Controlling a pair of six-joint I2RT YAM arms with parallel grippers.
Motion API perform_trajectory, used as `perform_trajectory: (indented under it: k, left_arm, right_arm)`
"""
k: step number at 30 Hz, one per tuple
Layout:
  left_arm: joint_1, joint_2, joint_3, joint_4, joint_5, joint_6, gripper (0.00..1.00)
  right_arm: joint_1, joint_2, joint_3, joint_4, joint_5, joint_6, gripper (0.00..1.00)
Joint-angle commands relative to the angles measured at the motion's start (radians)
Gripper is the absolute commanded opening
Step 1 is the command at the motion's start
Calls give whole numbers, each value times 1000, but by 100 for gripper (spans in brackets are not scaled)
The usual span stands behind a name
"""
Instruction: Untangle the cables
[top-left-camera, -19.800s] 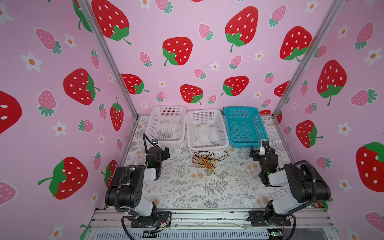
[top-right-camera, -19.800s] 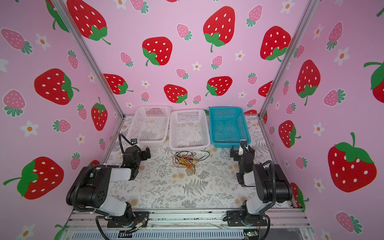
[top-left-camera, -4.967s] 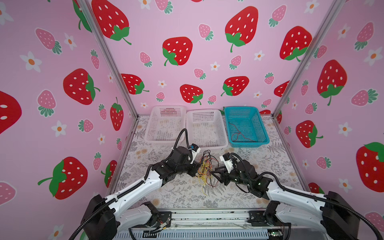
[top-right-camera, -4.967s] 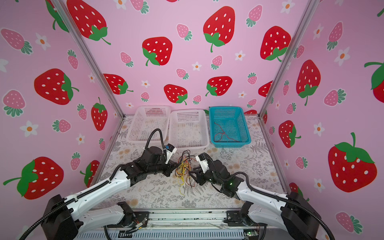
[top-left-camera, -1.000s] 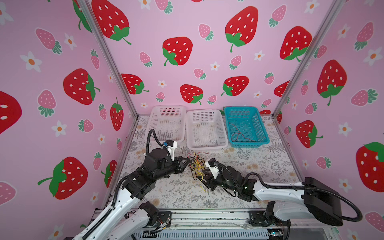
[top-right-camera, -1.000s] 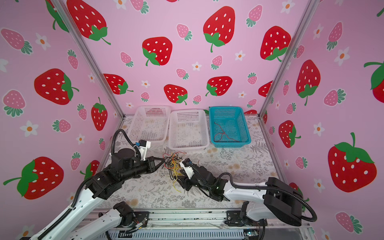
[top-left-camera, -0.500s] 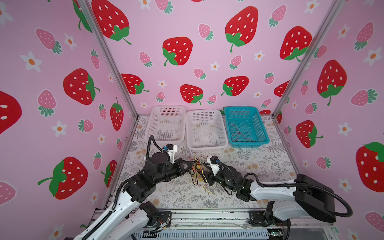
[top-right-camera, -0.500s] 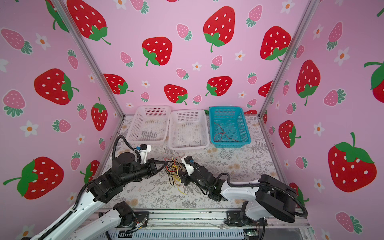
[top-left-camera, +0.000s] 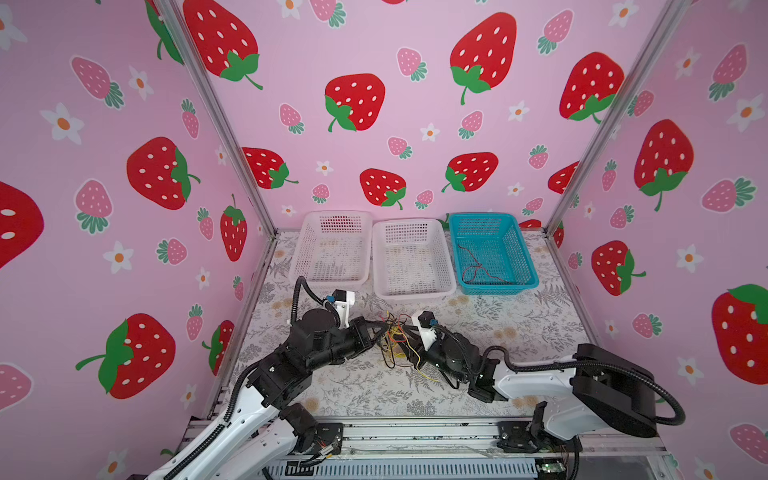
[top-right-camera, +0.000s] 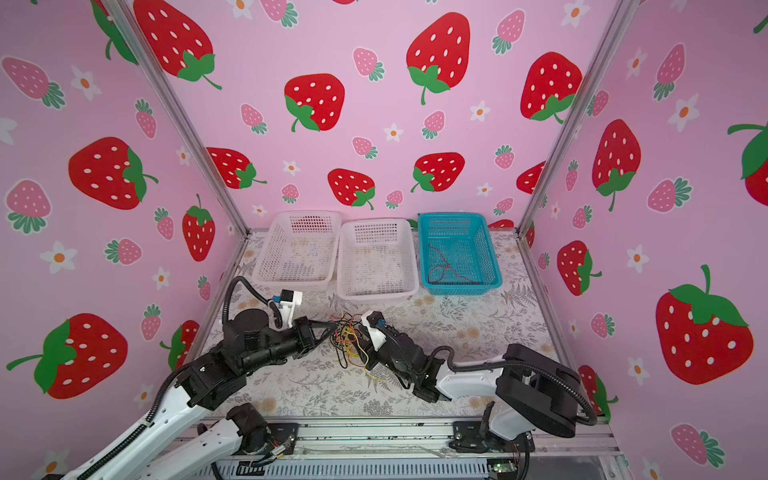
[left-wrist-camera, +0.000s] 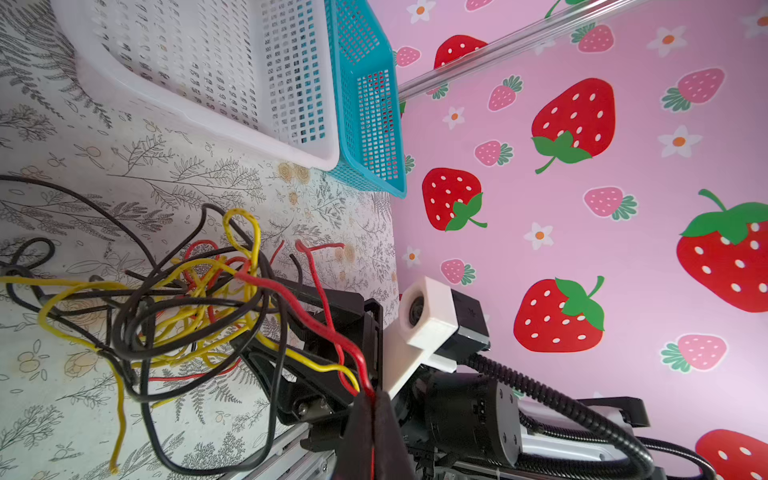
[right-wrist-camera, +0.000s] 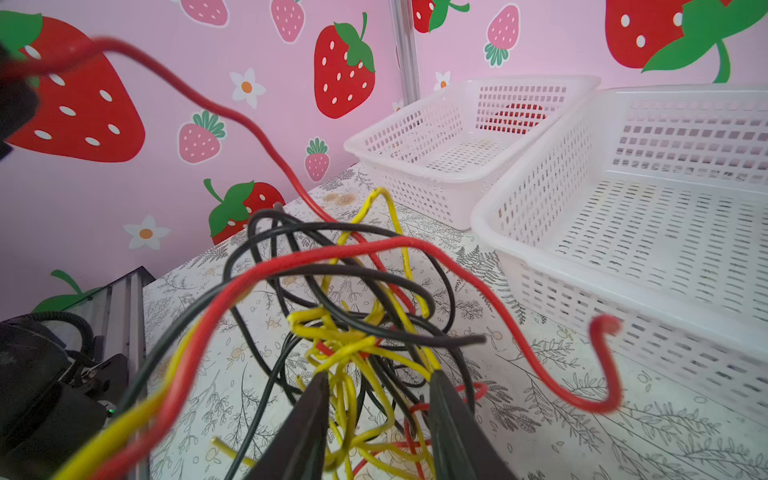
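cables (top-left-camera: 395, 338): one loose knot of thin black, yellow and red wires. Yellow is kinked tight in the core, black loops round the outside, a few red ends curl free

knot hangs above the tabletop (top-left-camera: 519, 328) toward the front, just ahead of the middle white basket (top-left-camera: 415, 294), squarely between the two tools in both top views, touching both

left tool (left-wrist-camera: 372, 401): jaws closed, pinching a red cable (left-wrist-camera: 291, 303) at the tips. That strand runs from the tips straight back into the knot. A yellow strand reaches the same tips; can't tell if it's clamped too

right tool (right-wrist-camera: 376, 384): jaws apart, tips pushed into the knot from the opposite side. Yellow strands lie in the gap between its fingers (right-wrist-camera: 316, 399), nothing pinched. Black and red loops drape just past the tips

one lone cable (top-left-camera: 478, 270), dark reddish, lies separately in the blue basket (top-left-camera: 498, 289), well apart from the knot and both tools
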Motion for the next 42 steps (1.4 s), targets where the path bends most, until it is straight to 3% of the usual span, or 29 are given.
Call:
perform_trajectory:
  k: [1,5,10,17,32,42]
  left_arm:
    - [-8,-16,1,62,-10,-31,0]
    - [-7,-24,11,59,-25,-32,0]
    - [-7,-31,7,76,-39,-44,0]
    - [-7,-34,17,90,-41,-60,0]
    - [-5,34,427,-30,-102,44,0]
    - [6,103,652,-184,-192,207,0]
  right_arm:
    - [6,12,27,56,-11,-3,39]
    - [6,36,17,66,-4,3,29]
    - [9,57,8,105,-26,22,27]
    - [12,58,-4,102,22,17,0]
    - [11,105,-192,147,151,172,0]
    - [-12,78,-312,61,251,319,0]
